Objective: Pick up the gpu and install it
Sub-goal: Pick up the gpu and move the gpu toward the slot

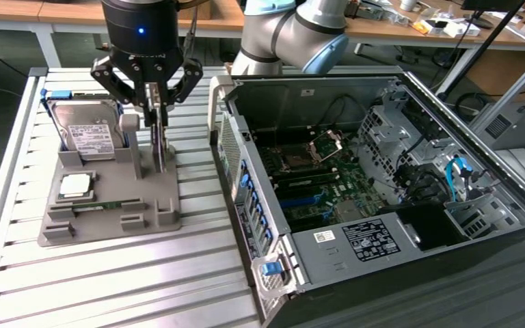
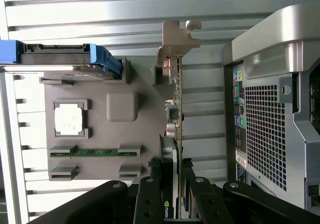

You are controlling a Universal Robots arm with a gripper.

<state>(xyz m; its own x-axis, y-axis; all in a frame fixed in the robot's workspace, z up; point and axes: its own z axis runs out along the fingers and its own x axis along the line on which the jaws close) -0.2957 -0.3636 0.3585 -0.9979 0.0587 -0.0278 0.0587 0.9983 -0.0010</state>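
The gpu point(image 1: 160, 147) is a thin black card standing on edge at the side of the grey holder point(image 1: 107, 219) nearest the computer case. In the wrist view the gpu point(image 2: 176, 98) runs edge-on, with its silver bracket at the far end. My gripper point(image 1: 156, 113) comes down from above, its black fingers pressed on both faces of the card. In the wrist view my gripper point(image 2: 171, 165) clamps the card's thicker fan end. Whether the card is lifted off the holder I cannot tell.
The grey holder point(image 2: 100, 83) also carries a silver hard drive point(image 1: 85, 130), a square processor point(image 1: 74, 184) and a green memory stick point(image 1: 98, 205). The open computer case point(image 1: 354, 178) lies on the exterior view's right, close beside the holder. Slatted aluminium table point(image 1: 107, 287) lies in front.
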